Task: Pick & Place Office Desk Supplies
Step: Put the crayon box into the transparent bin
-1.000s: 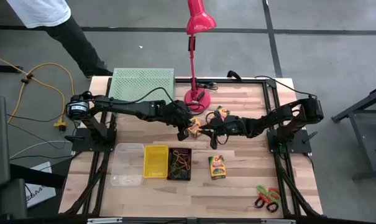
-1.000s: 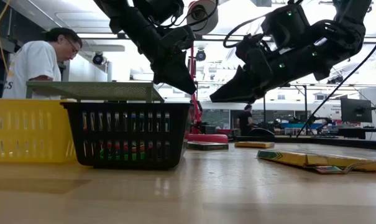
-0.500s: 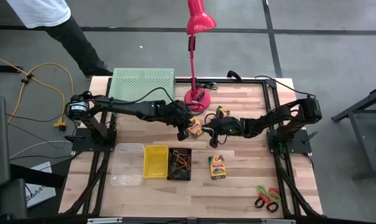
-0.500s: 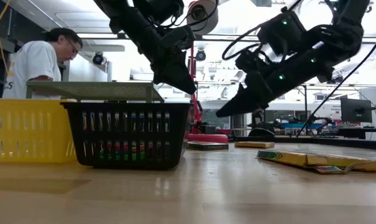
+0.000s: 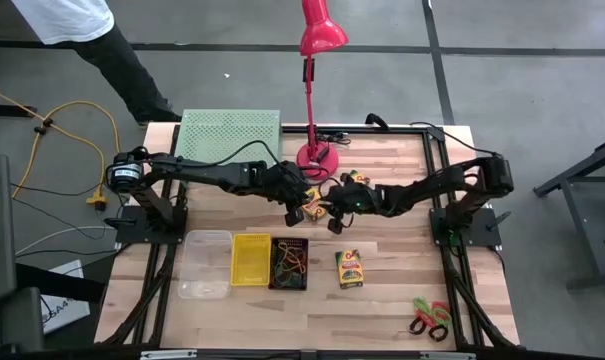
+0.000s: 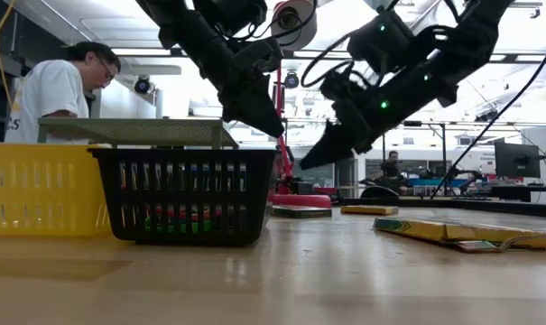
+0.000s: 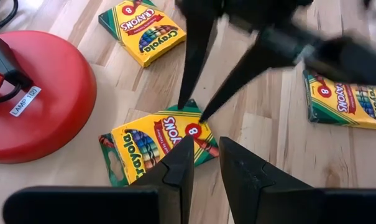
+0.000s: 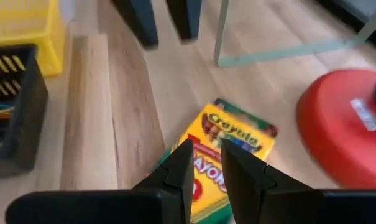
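Note:
A yellow crayon box [image 5: 314,207] [image 7: 156,146] lies flat on the table's middle, in front of the red lamp's base. My left gripper [image 5: 294,213] [image 7: 206,165] hangs above its left side, narrowly open, with nothing between the fingers. My right gripper [image 5: 332,223] [image 8: 207,163] slants down over the same box from the right, also narrowly open. Its tips [image 7: 195,112] stand over the box's far corner, and the low view shows them clear of the table. A second box [image 5: 357,180] lies behind it. A third box [image 5: 350,268] lies nearer the front.
Clear bin [image 5: 205,262], yellow bin [image 5: 250,258] and black mesh bin [image 5: 289,262] with coloured loops stand in a row at front left. Scissors [image 5: 430,318] lie at front right. The red lamp [image 5: 313,155] and green rack [image 5: 229,133] stand at the back. A person [image 6: 56,95] stands behind the table.
My right gripper has gone down toward the table. Its fingers have tipped further downward. My left gripper and the boxes have kept still.

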Controlling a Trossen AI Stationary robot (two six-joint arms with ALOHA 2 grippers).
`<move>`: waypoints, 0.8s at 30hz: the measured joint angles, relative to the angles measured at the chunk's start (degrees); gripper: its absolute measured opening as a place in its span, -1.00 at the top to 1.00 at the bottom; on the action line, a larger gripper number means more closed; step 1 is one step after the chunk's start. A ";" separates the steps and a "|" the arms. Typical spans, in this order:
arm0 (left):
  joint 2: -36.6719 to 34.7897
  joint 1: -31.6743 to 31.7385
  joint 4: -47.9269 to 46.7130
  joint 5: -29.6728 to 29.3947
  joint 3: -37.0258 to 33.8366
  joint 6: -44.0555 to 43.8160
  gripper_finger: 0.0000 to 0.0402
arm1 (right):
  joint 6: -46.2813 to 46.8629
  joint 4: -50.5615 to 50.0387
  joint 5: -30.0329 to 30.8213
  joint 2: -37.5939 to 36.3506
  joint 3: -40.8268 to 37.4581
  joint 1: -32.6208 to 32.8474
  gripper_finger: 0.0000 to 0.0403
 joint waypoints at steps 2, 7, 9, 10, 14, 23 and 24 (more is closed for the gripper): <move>0.00 0.00 -0.07 0.02 0.00 0.00 0.65 | 0.84 -0.29 -0.09 1.72 -0.32 0.58 0.65; 0.00 0.00 -0.25 0.02 0.00 -0.03 0.65 | 1.31 3.81 -0.11 5.40 -0.23 2.28 0.65; 0.00 0.00 -0.26 0.02 0.00 -0.04 0.65 | 1.34 4.27 0.51 6.36 -0.21 2.81 0.65; 0.00 0.00 -0.25 0.02 0.00 -0.03 0.65 | 1.42 4.29 1.34 6.53 -0.20 3.06 0.65; 0.00 0.02 -0.24 0.02 0.00 -0.07 0.65 | 1.94 4.47 1.33 6.53 -0.22 3.19 0.65; 0.00 0.00 -0.20 0.01 0.00 -0.12 0.65 | 2.82 5.12 4.80 7.61 -0.19 3.14 0.65; 0.00 0.00 -0.20 0.00 0.00 -0.13 0.65 | 3.07 5.23 4.78 8.04 -0.19 3.14 0.65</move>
